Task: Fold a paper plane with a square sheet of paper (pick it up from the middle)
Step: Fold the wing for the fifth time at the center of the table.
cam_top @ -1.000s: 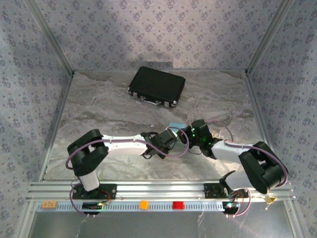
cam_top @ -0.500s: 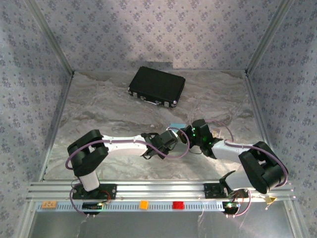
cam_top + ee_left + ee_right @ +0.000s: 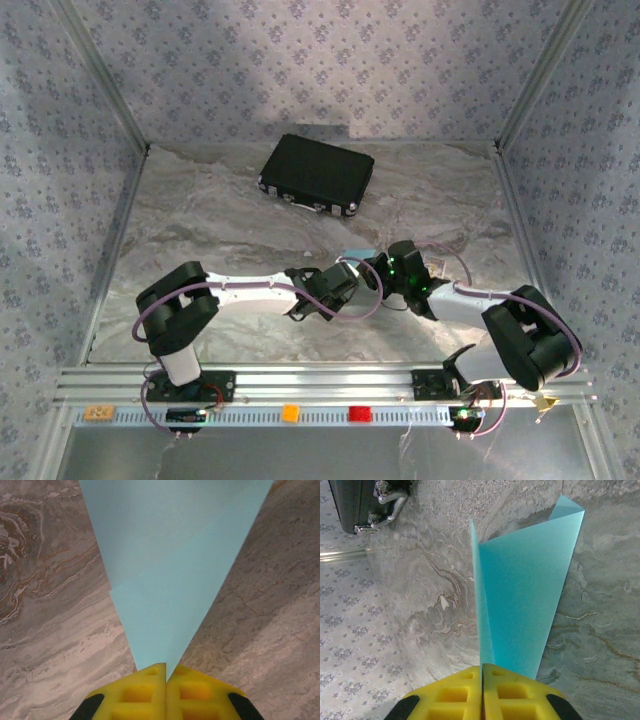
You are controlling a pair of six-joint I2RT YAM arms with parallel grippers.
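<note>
1. Your left end effector (image 3: 165, 672), jaws closed, grips the narrow tip of the folded light blue paper (image 3: 175, 555), which fans out ahead over the counter (image 3: 45, 630).
2. Your right end effector (image 3: 482, 669), also closed, pinches the paper's fold; the black case (image 3: 365, 500) lies ahead-left.

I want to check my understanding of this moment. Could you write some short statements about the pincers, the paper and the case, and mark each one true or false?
1. The left pincer is closed on the blue paper. True.
2. The right pincer is open and empty. False: it is closed on the same paper.
3. The paper is folded, not a flat single sheet. True.
4. The black case stands open. False: its lid is shut.
5. The paper lies on top of the case. False: it is apart from the case, nearer to the arms.
</note>
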